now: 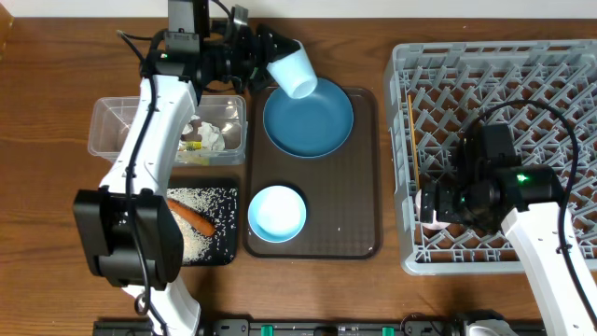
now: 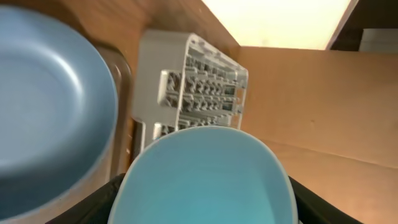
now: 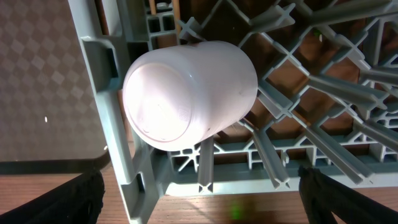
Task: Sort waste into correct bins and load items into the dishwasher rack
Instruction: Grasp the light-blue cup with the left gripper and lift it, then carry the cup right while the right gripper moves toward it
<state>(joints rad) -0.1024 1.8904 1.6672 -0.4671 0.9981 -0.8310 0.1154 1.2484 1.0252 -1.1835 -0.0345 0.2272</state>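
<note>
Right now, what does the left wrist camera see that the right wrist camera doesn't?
Only the left wrist: the inside of the light blue cup, very close, and the blue plate next to it. Only the right wrist: the pale pink cup, seen bottom-first. Both: the grey rack, far off for the left, close up for the right.
</note>
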